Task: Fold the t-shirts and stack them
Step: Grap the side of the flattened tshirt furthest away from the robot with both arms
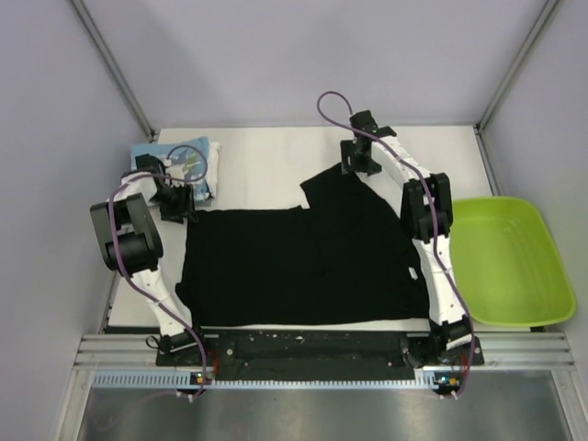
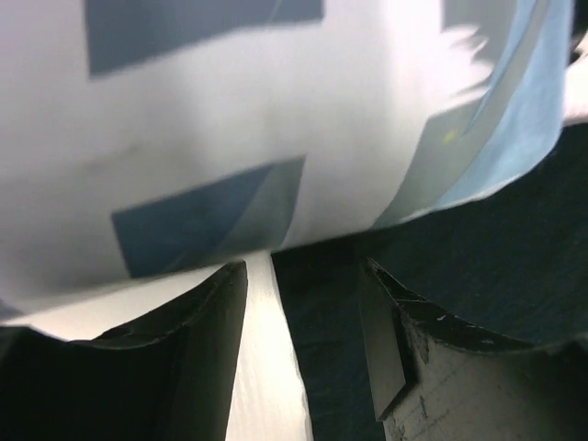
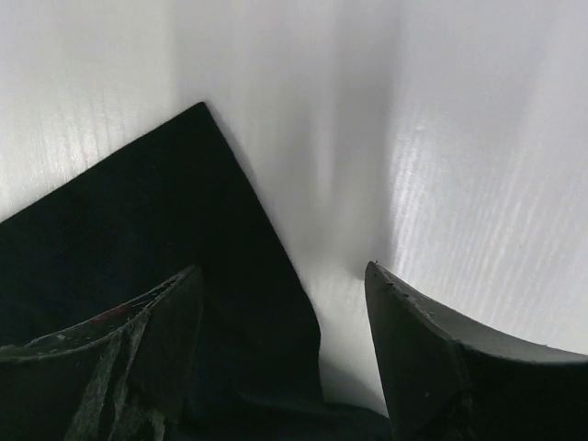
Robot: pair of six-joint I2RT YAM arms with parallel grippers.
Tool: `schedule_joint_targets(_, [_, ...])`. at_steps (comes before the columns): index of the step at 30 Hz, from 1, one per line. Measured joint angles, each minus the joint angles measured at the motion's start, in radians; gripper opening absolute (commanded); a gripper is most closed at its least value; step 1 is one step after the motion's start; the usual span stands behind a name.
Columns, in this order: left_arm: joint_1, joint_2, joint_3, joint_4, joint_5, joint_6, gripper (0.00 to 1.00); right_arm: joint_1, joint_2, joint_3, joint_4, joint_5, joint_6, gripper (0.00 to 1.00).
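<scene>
The black t-shirt [image 1: 303, 262] lies spread flat on the white table, its small white neck label [image 1: 412, 273] near the right edge. One sleeve points to the far right. The light blue t-shirt with white lettering [image 1: 175, 161] lies folded at the far left. My left gripper [image 1: 179, 204] is open at the black shirt's far left corner. In the left wrist view [image 2: 303, 276] its jaws straddle the black cloth's edge [image 2: 478, 230], with the blue shirt [image 2: 230, 110] just beyond. My right gripper [image 1: 360, 165] is open over the sleeve's far tip. In the right wrist view [image 3: 283, 268] the black corner [image 3: 184, 239] lies between the jaws.
A lime-green plastic tray [image 1: 542, 266] stands at the right, on the white table top [image 1: 266, 156]. Grey walls close in the left, right and back. A metal rail [image 1: 312, 367] with the arm bases runs along the near edge.
</scene>
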Motion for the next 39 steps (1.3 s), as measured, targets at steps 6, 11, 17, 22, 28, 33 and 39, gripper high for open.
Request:
schedule_joint_targets(6, [-0.032,0.037,0.051,0.003,-0.005,0.000,0.52,0.042,0.023,0.021,0.013,0.019,-0.077,0.57])
schedule_joint_targets(11, [-0.036,0.050,0.066,0.006,-0.006,-0.001,0.35,0.043,0.024,0.021,0.015,-0.023,-0.117,0.14])
schedule_joint_targets(17, [-0.032,0.070,0.080,0.015,0.005,0.005,0.00,0.043,0.011,-0.003,0.030,-0.057,-0.129,0.00])
schedule_joint_targets(22, [-0.033,0.064,0.070,0.027,0.027,0.019,0.00,0.043,-0.060,-0.109,0.022,-0.080,-0.135,0.00])
schedule_joint_targets(28, [-0.033,-0.060,-0.056,0.063,0.042,0.056,0.00,0.047,-0.252,-0.305,0.017,-0.124,-0.128,0.00])
schedule_joint_targets(33, [-0.034,-0.241,-0.116,0.062,0.069,0.106,0.00,0.050,-0.531,-0.533,0.056,-0.168,-0.124,0.00])
schedule_joint_targets(39, [-0.034,-0.412,-0.143,0.014,0.101,0.227,0.00,0.052,-0.852,-0.828,0.045,-0.140,-0.099,0.00])
